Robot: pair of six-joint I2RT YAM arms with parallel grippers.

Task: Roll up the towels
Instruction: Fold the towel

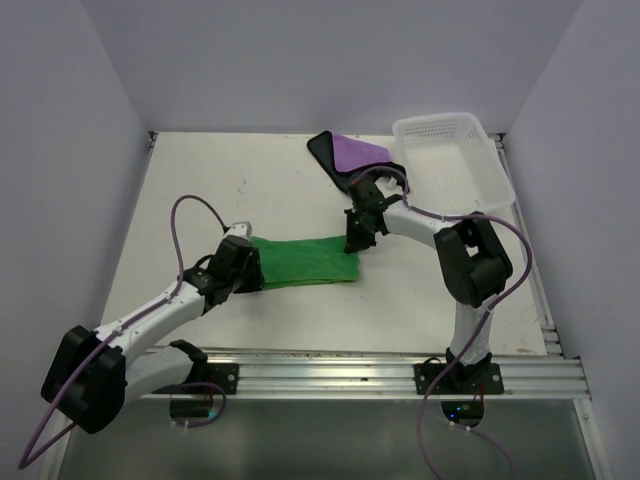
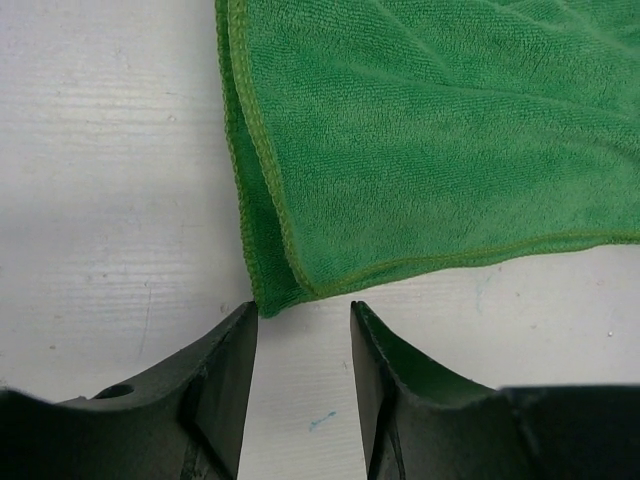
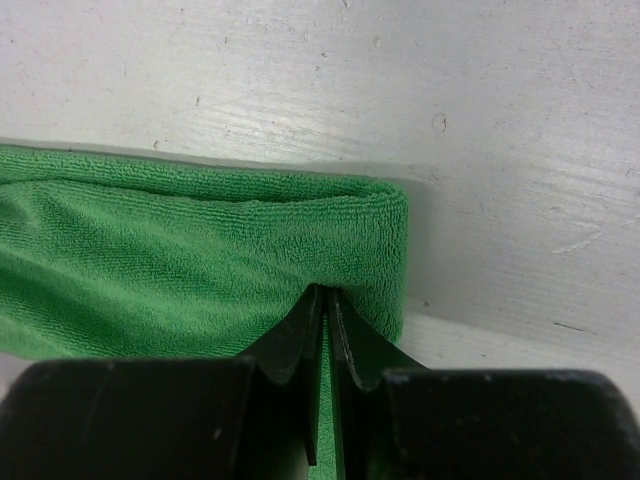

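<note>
Green towel [image 1: 303, 260] lies approx mid-table [image 1: 200, 190], folded into a flat strip running 9 to 3 o'clock in the top view. R gripper [image 3: 325, 293] is at the strip's 3 o'clock end, jaws pinched together on the towel's doubled edge w/ green cloth between the tips; the fold curls round just past them. L gripper [image 2: 303, 310] is at the 9 o'clock end, fingers [image 2: 225, 380] apart w/ bare tabletop in the gap. The towel's stitched corner sits just ahead of the tips, near the left one, and isn't gripped; two layers show at that corner, top one offset slightly from the bottom one. Purple towel [image 1: 355, 152] lies at approx 1 o'clock from the green one, near the far edge, on a black tray-like object that shows at the 9 o'clock side. Its 3 o'clock side is right beside the white lattice basket [image 1: 452, 170], which sits in the far corner at 2 o'clock; can't tell if they touch.
</note>
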